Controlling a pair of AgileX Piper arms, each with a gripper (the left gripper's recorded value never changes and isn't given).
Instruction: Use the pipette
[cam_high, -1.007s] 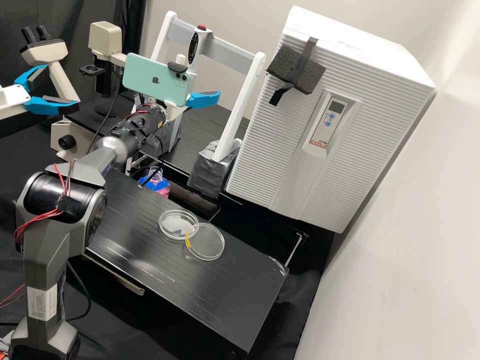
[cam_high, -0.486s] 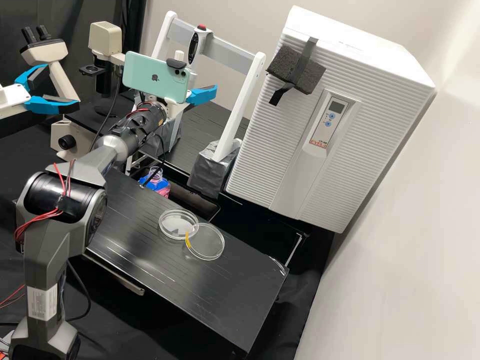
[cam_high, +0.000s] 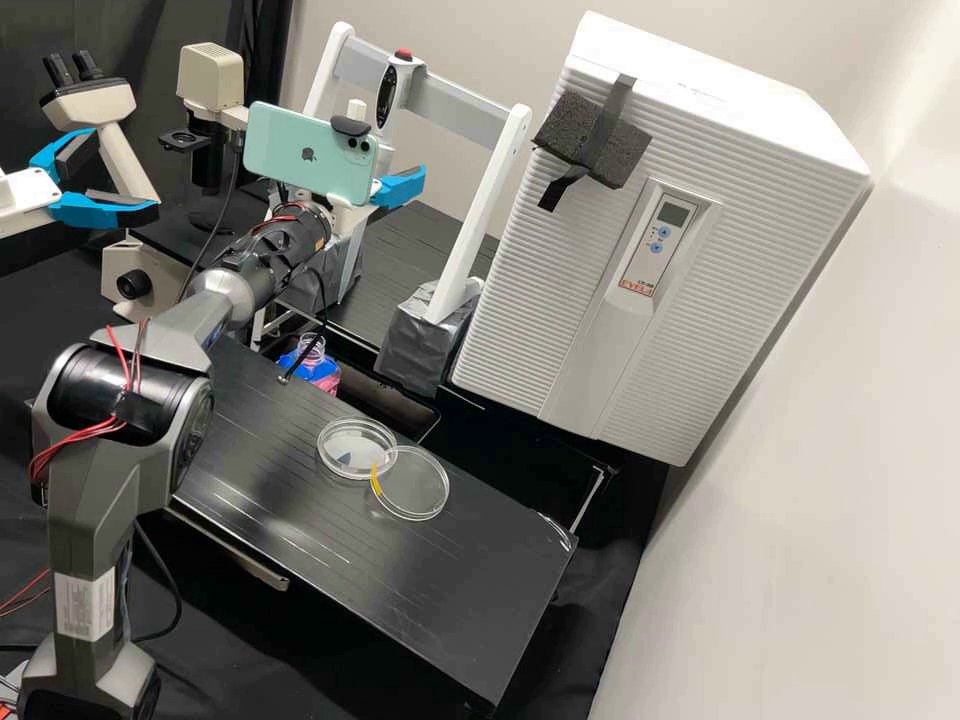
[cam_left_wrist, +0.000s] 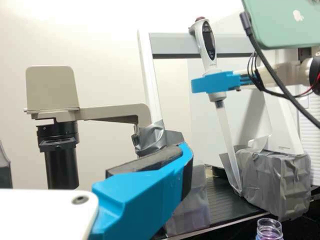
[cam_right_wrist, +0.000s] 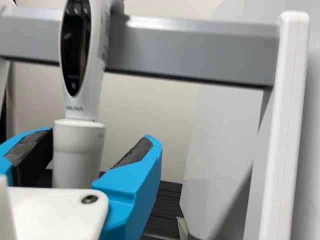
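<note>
My black desk (cam_high: 420, 245) carries the white ribbed cabinet (cam_high: 660, 230) on its right side, with the white stand (cam_high: 470, 120) just beside it and the microscope (cam_high: 130, 270) farther left. My left gripper (cam_high: 115, 175) hovers by the microscope, jaws released and spread wide. My right gripper (cam_right_wrist: 82, 150) straddles the pipette (cam_right_wrist: 80, 55), jaws not clenched; the pipette hangs upright from the stand's crossbar.

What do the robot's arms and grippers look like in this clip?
The left gripper and right gripper are white blocks with bright blue fingers lined with dark pads. The dark grey right arm has rounded joints, red and black wires, a white label.
</note>
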